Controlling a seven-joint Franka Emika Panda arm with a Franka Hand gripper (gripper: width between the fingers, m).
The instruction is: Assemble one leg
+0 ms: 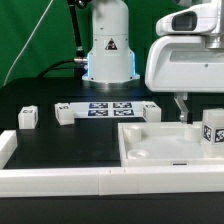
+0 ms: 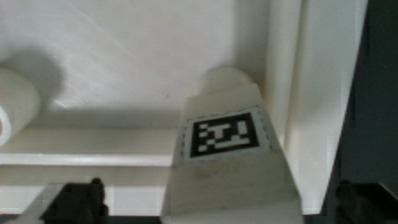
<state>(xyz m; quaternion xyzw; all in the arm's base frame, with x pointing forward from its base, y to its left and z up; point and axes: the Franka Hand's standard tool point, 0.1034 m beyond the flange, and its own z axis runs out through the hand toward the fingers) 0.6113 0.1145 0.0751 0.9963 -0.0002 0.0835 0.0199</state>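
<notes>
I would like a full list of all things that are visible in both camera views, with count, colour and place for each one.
leg: one, white with a black-and-white marker, upright in the tray piece at the exterior view's right, below the gripper
other small blocks: three, white, on the black table; two to the exterior view's left of the marker board, one at its right end
tray piece: one, white, with round recesses, front right in the exterior view
marker board: one, white with black tags, flat at table centre
table: one, black
rail: one, white, along the front edge
gripper: one, dark fingers either side of the leg
</notes>
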